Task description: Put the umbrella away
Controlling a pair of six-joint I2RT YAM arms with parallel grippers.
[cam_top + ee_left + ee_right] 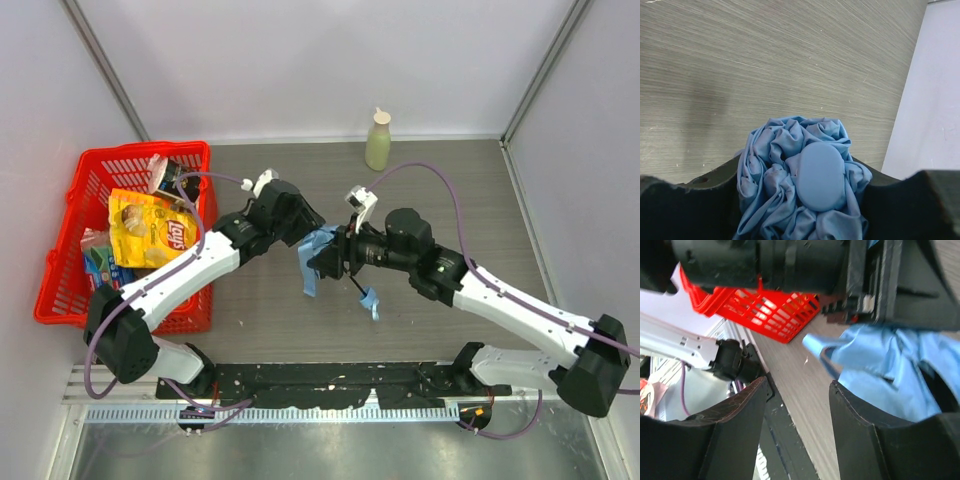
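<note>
The umbrella (316,256) is a bunched sky-blue bundle held above the table's middle, between the two arms. Its thin black shaft and small blue strap end (370,298) hang toward the near right. My left gripper (308,232) is shut on the umbrella; in the left wrist view the crumpled fabric and an oval blue cap (821,176) fill the space between its jaws (800,172). My right gripper (324,263) is open right beside the bundle. In the right wrist view only table shows between its fingers (797,390), and the blue fabric (890,370) lies just outside one finger.
A red basket (60,290) stands at the left with a yellow chip bag (150,228) and other packets in it; it also shows in the right wrist view (775,315). A pale green bottle (378,140) stands at the back wall.
</note>
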